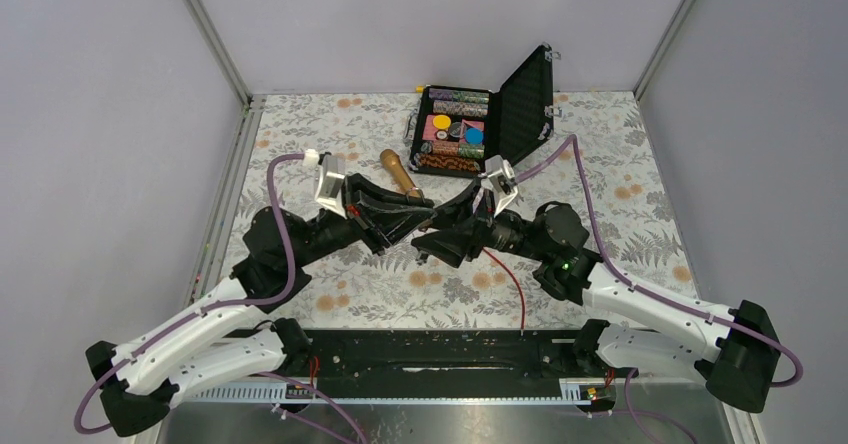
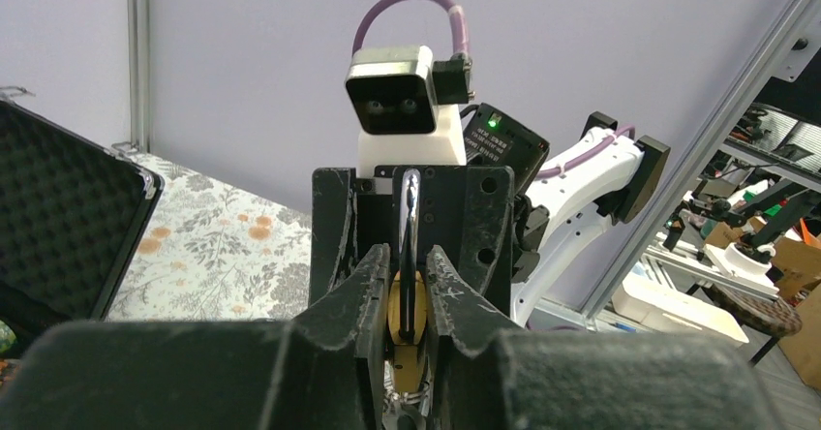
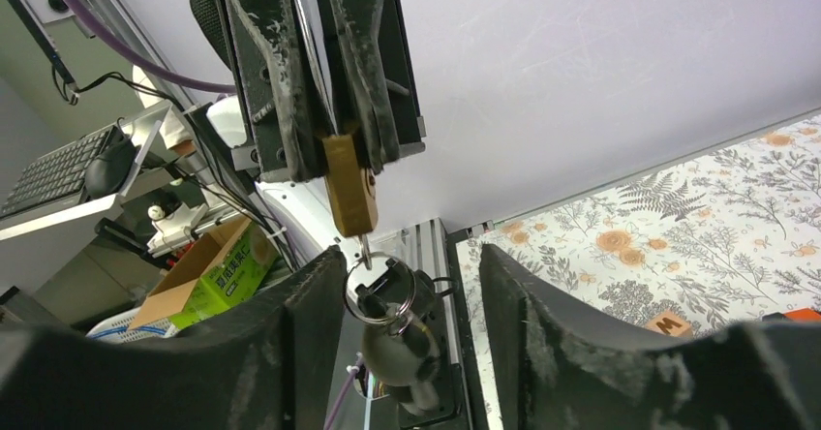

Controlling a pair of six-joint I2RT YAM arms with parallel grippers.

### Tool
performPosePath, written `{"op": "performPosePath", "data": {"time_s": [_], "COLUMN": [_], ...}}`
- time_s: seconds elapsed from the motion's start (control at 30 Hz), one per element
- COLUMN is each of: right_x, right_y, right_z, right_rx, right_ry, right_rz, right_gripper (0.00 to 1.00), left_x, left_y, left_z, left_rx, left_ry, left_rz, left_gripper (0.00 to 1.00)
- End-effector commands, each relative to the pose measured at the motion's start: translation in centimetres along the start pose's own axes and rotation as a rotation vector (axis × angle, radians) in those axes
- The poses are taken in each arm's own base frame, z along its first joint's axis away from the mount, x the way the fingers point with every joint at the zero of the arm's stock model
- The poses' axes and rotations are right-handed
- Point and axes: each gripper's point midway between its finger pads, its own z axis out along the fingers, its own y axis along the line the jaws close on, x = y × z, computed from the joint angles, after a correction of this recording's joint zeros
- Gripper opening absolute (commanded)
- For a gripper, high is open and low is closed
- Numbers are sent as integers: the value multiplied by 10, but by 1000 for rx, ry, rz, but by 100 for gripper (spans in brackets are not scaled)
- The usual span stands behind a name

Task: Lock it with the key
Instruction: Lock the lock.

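Two arms meet over the middle of the floral-cloth table (image 1: 640, 164), which is walled by pale panels at the back and on both sides. Bare cloth lies open to the left and right of the arms. An open black case (image 1: 524, 92) of coloured chips (image 1: 455, 129) stands at the back edge, its lid raised on the right. A wooden handle (image 1: 398, 172) lies just in front of the case, near the left arm, and a red cable (image 1: 510, 279) runs toward the near rail. The left gripper (image 2: 409, 275) is clamped on a brass padlock (image 3: 350, 193), held in the air above the cloth between the two wrists. The padlock's long axis runs across the left fingers (image 3: 373, 81): the steel shackle (image 2: 410, 222) points up, and the keyhole end points down. Whether the shackle is latched cannot be told. The right gripper (image 3: 409, 261) has its jaws apart, one on either side of the key (image 3: 365, 248) seated in the keyhole, with no contact visible. A key ring (image 3: 380, 290) hangs from the key. A small wooden block (image 3: 668, 325) on the cloth bears the letter "W"; the print on a green carton (image 3: 228, 273) off the table is too small to read.
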Motion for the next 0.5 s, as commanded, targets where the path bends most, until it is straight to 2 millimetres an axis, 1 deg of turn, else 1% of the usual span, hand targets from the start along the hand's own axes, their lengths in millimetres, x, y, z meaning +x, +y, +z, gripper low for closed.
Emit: {"op": "performPosePath", "data": {"time_s": [0.0,0.07,0.13,0.17,0.2,0.23,0.27,0.33,0.4,0.43,0.47], "right_x": [-16,-20,-22,-23,-24,-24,-26,-28,-28,-28,-29], "right_y": [16,16,17,17,17,17,18,18,18,17,16], "right_z": [0,-1,0,0,1,1,2,3,4,5,5], "right_rx": [-70,-69,-70,-70,-73,-74,-79,-76,-77,-74,-67], "right_ry": [-60,-85,-97,-98,-99,-103,-110,-115,-110,-106,-105], "right_rz": [-23,-16,-9,-5,-1,-2,-3,-2,-1,2,5], "right_gripper": [56,49,48,50,59,64,67,69,65,61,54], "left_x": [-33,-32,-31,-30,-30,-30,-30,-31,-31,-31,-31], "left_y": [-12,-12,-12,-11,-11,-11,-11,-10,-9,-9,-8], "left_z": [-3,-3,-3,-3,-2,-2,-2,-1,0,0,0], "left_rx": [31,32,33,32,31,32,28,22,20,19,18], "left_ry": [-131,-126,-123,-120,-120,-119,-120,-122,-122,-121,-120], "left_rz": [27,25,22,21,20,19,19,18,17,16,15], "left_gripper": [0,0,0,0,0,0,0,0,0,0,0]}}
